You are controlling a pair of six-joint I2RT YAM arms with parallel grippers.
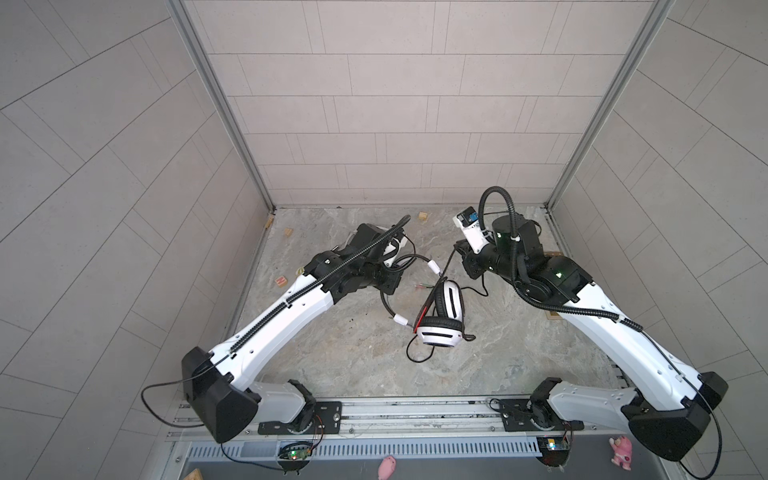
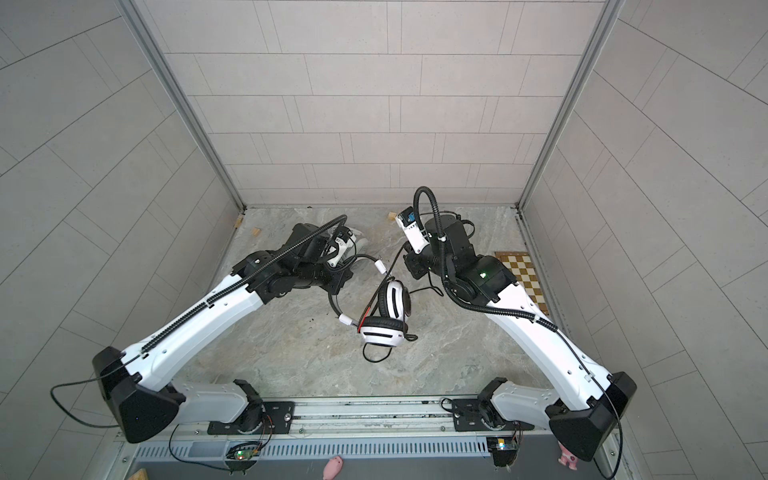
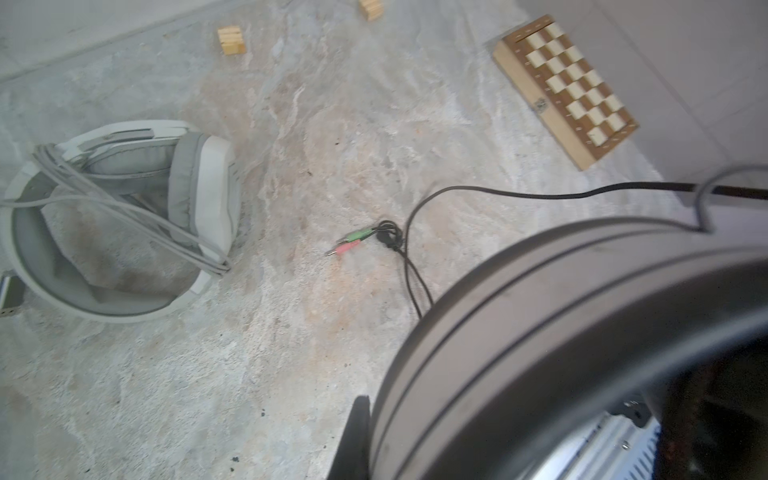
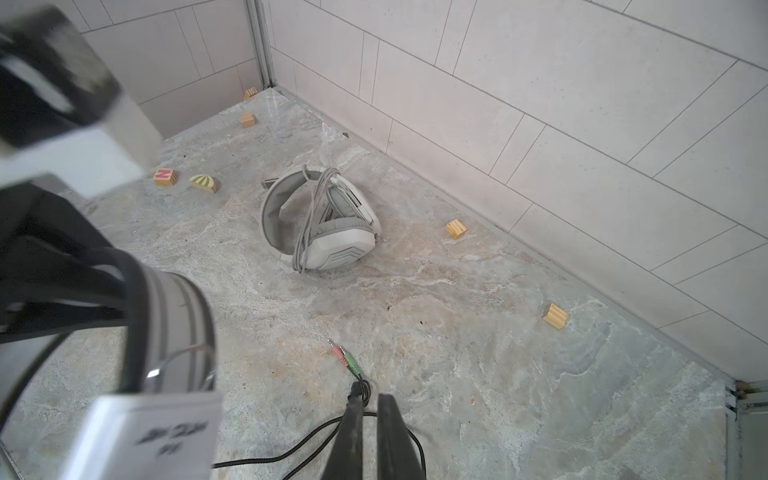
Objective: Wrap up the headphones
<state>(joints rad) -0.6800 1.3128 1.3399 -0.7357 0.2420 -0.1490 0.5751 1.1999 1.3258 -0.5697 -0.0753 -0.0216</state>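
Held up above the middle of the marbled stone table (image 1: pixel 332 374), the black-and-white headset (image 1: pixel 439 332) has glossy white oval shells, black padded cushions and a broad headband that arcs toward the left arm. The all-white headset (image 4: pixel 320 224) lies nearer the back wall, with its grey cable (image 4: pixel 309 216) looped around band and cups. The left gripper (image 1: pixel 387 291) is closed on the broad headband. The fingers of the right gripper (image 4: pixel 370 397) stand a narrow gap apart with the black cable (image 3: pixel 648 185) at their tips; a pinch cannot be confirmed. The pink and green plugs (image 4: pixel 343 357) lie just beyond.
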